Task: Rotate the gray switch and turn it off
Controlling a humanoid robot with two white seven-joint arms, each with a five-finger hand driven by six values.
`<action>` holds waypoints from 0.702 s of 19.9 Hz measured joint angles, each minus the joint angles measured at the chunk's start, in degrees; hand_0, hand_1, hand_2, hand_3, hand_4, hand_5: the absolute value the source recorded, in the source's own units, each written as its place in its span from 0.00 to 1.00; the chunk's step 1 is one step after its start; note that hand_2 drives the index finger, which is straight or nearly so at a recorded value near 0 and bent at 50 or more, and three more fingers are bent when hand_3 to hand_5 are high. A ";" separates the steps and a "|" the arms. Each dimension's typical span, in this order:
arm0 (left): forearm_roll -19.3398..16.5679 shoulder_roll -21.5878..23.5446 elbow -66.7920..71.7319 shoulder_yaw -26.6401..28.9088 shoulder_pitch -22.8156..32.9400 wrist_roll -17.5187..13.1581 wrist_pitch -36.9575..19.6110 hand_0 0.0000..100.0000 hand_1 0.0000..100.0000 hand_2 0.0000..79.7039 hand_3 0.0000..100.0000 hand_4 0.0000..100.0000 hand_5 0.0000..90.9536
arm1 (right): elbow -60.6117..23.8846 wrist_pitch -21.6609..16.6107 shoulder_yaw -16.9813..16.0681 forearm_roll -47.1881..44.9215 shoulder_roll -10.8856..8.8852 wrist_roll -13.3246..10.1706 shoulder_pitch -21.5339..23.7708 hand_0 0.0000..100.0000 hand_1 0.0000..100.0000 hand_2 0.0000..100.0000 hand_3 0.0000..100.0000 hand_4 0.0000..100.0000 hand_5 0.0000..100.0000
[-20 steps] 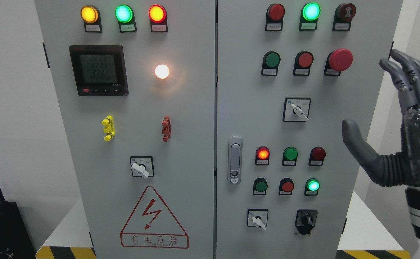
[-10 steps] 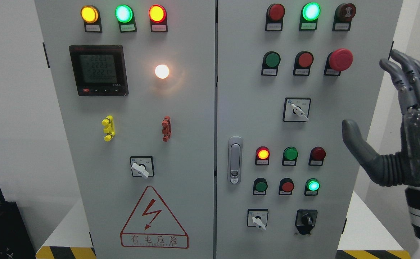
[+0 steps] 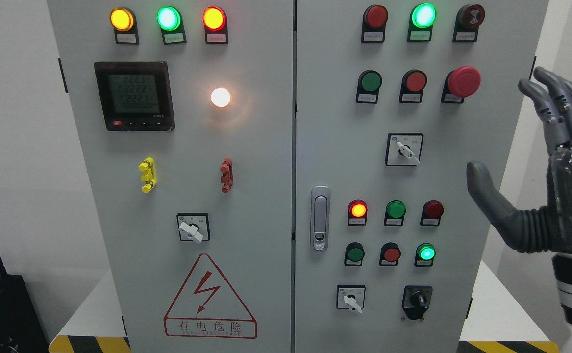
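Task looked unstarted — right hand (image 3: 550, 186) hung w/ fingers spread, holding nothing, well right of the gray switch (image 3: 406, 150) on the cabinet (image 3: 335, 147)'s right door. Lever pointed lower right; approach, grip & turn all remained.

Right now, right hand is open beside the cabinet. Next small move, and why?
Probably bring the right hand leftward toward a white-handled rotary switch on the right door. Its fingers are spread, holding nothing, and it hangs off the cabinet's right edge, touching no control. Three such switches show, and which is the target is unclear; this one lies nearest the hand.
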 measured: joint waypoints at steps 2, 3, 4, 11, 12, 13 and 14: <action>0.00 0.00 0.00 0.00 0.00 0.00 0.00 0.12 0.39 0.00 0.00 0.00 0.00 | 0.01 0.00 -0.01 -0.01 0.02 0.00 0.00 0.35 0.27 0.00 0.28 0.18 0.18; 0.00 0.00 0.00 0.00 0.00 0.00 0.00 0.12 0.39 0.00 0.00 0.00 0.00 | 0.01 0.00 -0.01 -0.02 0.03 -0.01 0.00 0.35 0.27 0.00 0.28 0.18 0.18; 0.00 0.00 0.00 0.00 0.00 0.00 0.00 0.12 0.39 0.00 0.00 0.00 0.00 | 0.01 0.00 -0.01 -0.03 0.04 -0.01 0.00 0.35 0.27 0.00 0.28 0.18 0.18; 0.00 0.00 0.00 0.00 0.00 0.16 0.00 0.12 0.39 0.00 0.00 0.00 0.00 | 0.25 0.13 0.00 -0.09 0.11 -0.02 -0.06 0.36 0.26 0.00 0.40 0.28 0.39; 0.00 0.00 0.00 0.00 0.00 0.16 0.00 0.12 0.39 0.00 0.00 0.00 0.00 | 0.33 0.14 0.03 -0.10 0.15 -0.02 -0.09 0.36 0.26 0.00 0.41 0.30 0.42; 0.00 0.00 0.00 0.00 0.00 0.16 0.00 0.12 0.39 0.00 0.00 0.00 0.00 | 0.40 0.16 0.06 -0.11 0.17 -0.02 -0.11 0.37 0.26 0.01 0.44 0.35 0.50; 0.00 0.00 0.00 0.00 0.00 0.16 0.00 0.12 0.39 0.00 0.00 0.00 0.00 | 0.47 0.26 0.10 -0.12 0.19 -0.04 -0.13 0.38 0.26 0.02 0.46 0.40 0.56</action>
